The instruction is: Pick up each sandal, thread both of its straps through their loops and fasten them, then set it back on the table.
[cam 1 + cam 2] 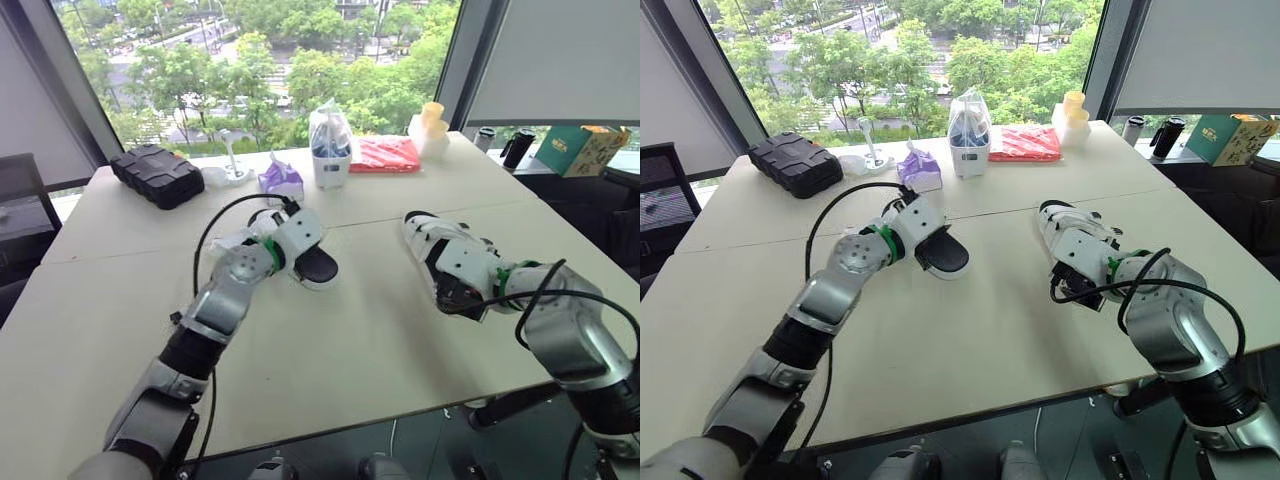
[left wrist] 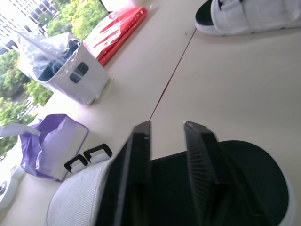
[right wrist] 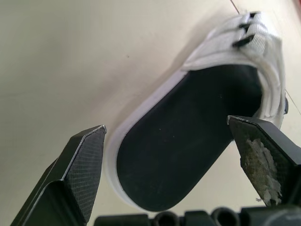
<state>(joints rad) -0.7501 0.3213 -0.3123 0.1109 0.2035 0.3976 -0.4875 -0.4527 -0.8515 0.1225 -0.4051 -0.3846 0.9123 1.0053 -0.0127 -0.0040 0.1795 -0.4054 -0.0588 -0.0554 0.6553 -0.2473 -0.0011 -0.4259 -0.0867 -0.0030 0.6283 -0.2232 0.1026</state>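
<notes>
Your right gripper (image 3: 167, 125) straddles right sandal (image 3: 169, 160), spread wide, empty; left gripper (image 2: 167, 127), narrowly parted, over left sandal (image 2: 256, 181); purple bag (image 1: 281, 177) at twelve o'clock.

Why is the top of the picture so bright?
Left eye view: daylight pours in through the window behind the table, so the top is brightest. Left wrist view: the corner beyond the bagged container looks very bright too.
</notes>
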